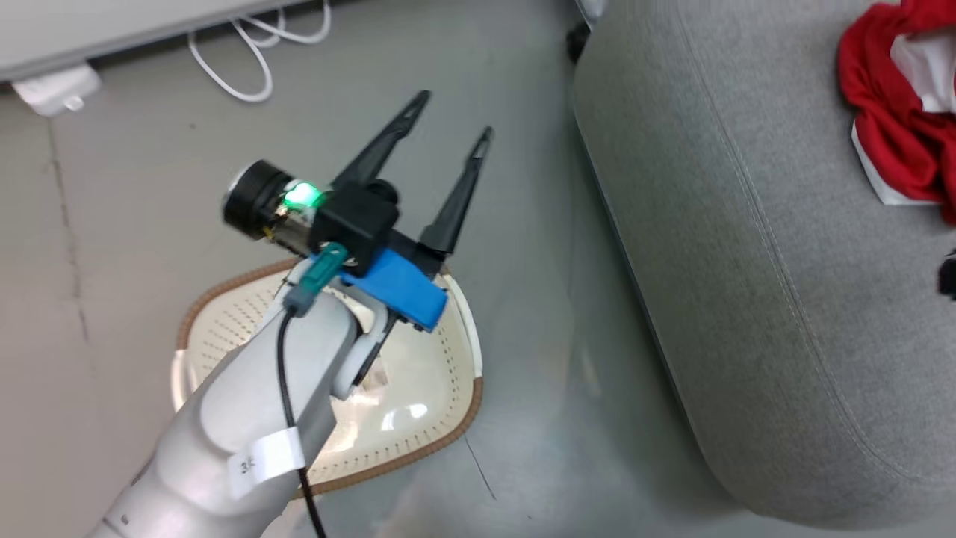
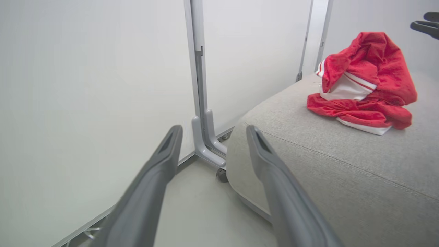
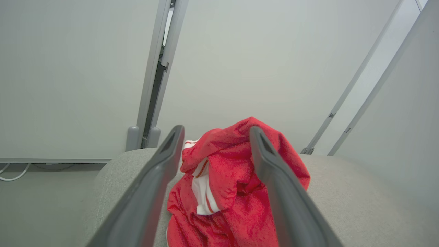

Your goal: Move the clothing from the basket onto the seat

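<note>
While basket [image 1: 224,293] at 7 o'clock looks empty where arm [image 1: 246,418] doesn't hide it, left gripper [image 1: 454,114] hangs above it, jaws wide, nothing held. Clothing [image 1: 889,119] lies heaped on seat [image 1: 747,261] at 2 o'clock. Right gripper [image 3: 216,129] is nearer, jaws spread, pointing at heap, gripping nothing.

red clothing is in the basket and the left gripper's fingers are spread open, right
No, the clothing lies on the grey seat, not in the basket, as the left wrist view shows. The left gripper does have its fingers spread open.
</note>
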You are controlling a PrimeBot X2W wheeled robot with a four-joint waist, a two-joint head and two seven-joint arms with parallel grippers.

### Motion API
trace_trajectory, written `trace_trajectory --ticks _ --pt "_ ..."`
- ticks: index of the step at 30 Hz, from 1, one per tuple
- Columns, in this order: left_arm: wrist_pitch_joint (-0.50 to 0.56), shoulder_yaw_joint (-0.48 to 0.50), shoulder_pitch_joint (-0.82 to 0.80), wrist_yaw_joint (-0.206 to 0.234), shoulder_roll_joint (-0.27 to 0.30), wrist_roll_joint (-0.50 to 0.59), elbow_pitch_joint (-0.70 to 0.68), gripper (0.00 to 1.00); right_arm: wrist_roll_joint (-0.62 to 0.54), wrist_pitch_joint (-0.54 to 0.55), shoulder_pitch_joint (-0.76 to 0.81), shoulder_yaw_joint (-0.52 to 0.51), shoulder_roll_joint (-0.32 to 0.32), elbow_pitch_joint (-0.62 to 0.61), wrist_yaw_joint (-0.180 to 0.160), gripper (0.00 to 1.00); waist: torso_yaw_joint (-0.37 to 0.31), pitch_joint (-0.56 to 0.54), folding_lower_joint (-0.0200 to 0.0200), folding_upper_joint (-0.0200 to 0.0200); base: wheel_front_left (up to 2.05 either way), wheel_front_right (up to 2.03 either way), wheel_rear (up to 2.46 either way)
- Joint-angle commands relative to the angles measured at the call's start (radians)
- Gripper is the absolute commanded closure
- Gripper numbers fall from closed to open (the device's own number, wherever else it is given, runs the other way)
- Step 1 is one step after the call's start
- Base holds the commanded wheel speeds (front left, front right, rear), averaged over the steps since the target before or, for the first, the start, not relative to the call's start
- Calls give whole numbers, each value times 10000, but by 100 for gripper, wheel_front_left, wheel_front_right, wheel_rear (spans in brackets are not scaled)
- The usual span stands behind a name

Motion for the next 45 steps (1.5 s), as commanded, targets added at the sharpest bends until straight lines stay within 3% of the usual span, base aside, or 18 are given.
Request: trace_trajectory --ticks 1,15,32,45 --pt "-45 149 176 54 59 -5 -52 0 67 -7 175 103 96 -82 1 0 474 -638 1 -1 0 0 0" --pt "-47 3191 2840 -134 -175 654 -476 0 230 -7 1178 2225 705 -158 1 0 1918 -2431 1 -1 0 0 0" --pt "-49 5801 5937 -720 -1000 1748 -1232 0 406 -7 3744 2119 1714 -435 1 0 2787 -4024 1 -1 0 0 0" --pt "-50 6423 6875 -1194 -1444 2153 -1302 0 779 -7 4822 2229 2115 -328 1 0 2977 -4547 1 -1 0 0 0"
